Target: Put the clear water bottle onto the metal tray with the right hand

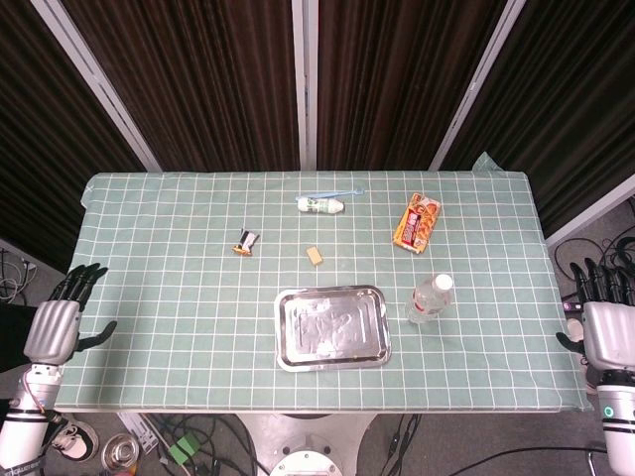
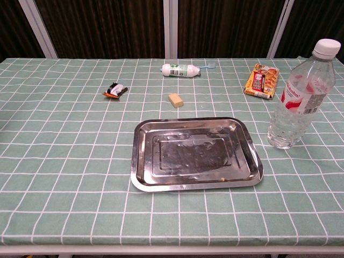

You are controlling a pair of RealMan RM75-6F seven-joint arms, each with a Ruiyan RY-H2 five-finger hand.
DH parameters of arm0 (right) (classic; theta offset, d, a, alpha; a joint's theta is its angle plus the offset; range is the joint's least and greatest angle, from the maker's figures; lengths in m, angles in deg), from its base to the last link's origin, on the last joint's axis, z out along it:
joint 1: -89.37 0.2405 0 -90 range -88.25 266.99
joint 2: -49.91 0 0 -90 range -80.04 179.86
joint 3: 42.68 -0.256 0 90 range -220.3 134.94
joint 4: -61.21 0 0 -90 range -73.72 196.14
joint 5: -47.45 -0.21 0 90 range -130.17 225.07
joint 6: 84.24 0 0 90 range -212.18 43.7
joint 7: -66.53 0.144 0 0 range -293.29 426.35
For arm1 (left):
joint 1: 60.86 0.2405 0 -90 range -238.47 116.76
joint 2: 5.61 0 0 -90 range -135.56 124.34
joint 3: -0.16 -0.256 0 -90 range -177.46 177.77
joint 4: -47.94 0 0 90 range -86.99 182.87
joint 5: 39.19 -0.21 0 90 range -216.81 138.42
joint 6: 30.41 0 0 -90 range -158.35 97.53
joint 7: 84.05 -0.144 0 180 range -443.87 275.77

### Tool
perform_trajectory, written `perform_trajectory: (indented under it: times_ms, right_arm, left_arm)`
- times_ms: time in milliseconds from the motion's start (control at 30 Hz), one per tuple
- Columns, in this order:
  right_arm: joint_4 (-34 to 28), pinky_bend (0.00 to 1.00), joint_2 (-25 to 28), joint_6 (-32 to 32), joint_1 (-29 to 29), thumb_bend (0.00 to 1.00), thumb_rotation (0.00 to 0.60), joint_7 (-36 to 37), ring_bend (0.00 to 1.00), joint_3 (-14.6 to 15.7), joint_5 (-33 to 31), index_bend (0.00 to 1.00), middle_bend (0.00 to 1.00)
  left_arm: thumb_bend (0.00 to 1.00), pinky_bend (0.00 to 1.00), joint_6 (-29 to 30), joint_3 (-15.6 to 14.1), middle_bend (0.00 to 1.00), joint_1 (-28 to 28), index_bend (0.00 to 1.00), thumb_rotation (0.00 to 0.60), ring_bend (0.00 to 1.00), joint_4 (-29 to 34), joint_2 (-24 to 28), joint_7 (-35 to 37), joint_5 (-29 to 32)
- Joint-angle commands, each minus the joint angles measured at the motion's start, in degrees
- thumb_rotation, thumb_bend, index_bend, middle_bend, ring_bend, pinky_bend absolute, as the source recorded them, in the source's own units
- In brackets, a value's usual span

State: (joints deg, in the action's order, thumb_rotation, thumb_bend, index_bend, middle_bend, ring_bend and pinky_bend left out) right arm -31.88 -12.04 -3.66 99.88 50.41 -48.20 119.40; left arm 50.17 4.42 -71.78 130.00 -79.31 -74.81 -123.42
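The clear water bottle [image 1: 430, 298] [image 2: 299, 97] stands upright with a white cap and a red-and-white label, just right of the metal tray [image 1: 332, 327] [image 2: 195, 154]. The tray lies bare near the table's front edge. My right hand [image 1: 607, 319] hangs off the table's right edge, fingers spread, holding nothing, well right of the bottle. My left hand [image 1: 62, 317] sits off the left edge, fingers apart and empty. Neither hand shows in the chest view.
On the green checked cloth lie an orange snack packet [image 1: 418, 221] [image 2: 262, 80], a white tube [image 1: 323, 204] [image 2: 181, 70], a small yellow block [image 1: 316, 256] [image 2: 175, 100] and a small dark wrapper [image 1: 246, 241] [image 2: 115, 90], all behind the tray.
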Motion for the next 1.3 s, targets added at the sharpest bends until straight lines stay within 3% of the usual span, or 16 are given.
perform_trajectory:
  times_ms: [33,300,400,633,767,867,1067,1300]
  right_arm:
    - [0.02,0.00,0.02,-0.08,-0.05,0.00,0.600,0.02,0.00,-0.18,-0.08,0.00,0.00]
    - [-1.07,0.00,1.34,-1.44,-0.36,0.00,0.600,1.96,0.00,-0.93,-1.19,0.00,0.00]
    - [-2.26,0.00,1.92,-6.18,0.29,0.00,0.600,8.55,0.00,-1.15,-2.51,0.00,0.00]
    - [0.35,0.00,1.00,-23.32,4.39,0.00,0.600,48.40,0.00,-1.62,4.24,0.00,0.00]
    - [7.78,0.00,-4.15,-24.43,6.20,0.00,0.600,69.26,0.00,-1.34,11.21,0.00,0.01]
    - [12.53,0.00,-7.06,-24.92,7.75,0.00,0.600,79.90,0.00,-0.48,14.51,0.00,0.01]
    - [20.28,0.00,-12.55,-25.71,11.51,0.00,0.600,87.45,0.00,1.55,18.94,0.00,0.02]
    - [22.87,0.00,-16.63,-26.29,15.98,0.00,0.600,87.21,0.00,1.86,20.65,0.00,0.02]
  left_arm:
    - [0.28,0.19,-0.05,0.00,0.18,-0.02,0.16,0.600,0.09,-0.07,-0.07,0.15,0.04]
    - [0.28,0.19,0.36,-0.37,0.18,0.11,0.16,0.600,0.09,1.34,0.76,-0.74,-0.61]
    - [0.28,0.19,0.13,-0.07,0.18,-0.09,0.16,0.600,0.09,1.46,1.08,-0.58,-0.30]
    - [0.28,0.19,-0.54,-0.27,0.18,-0.21,0.16,0.600,0.09,1.01,0.62,-0.11,-0.01]
    - [0.28,0.19,-0.83,-0.49,0.18,-0.21,0.16,0.600,0.09,-0.24,-0.16,0.75,0.03]
    - [0.28,0.19,-0.80,-0.55,0.18,-0.34,0.16,0.600,0.09,-0.79,-0.40,0.98,-0.30]
    - [0.28,0.19,-0.81,-0.58,0.18,-0.40,0.16,0.600,0.09,-1.76,-0.58,1.57,-0.38]
    - [0.27,0.19,-0.57,-0.37,0.18,-0.25,0.16,0.600,0.09,-2.32,-0.36,1.60,-0.02]
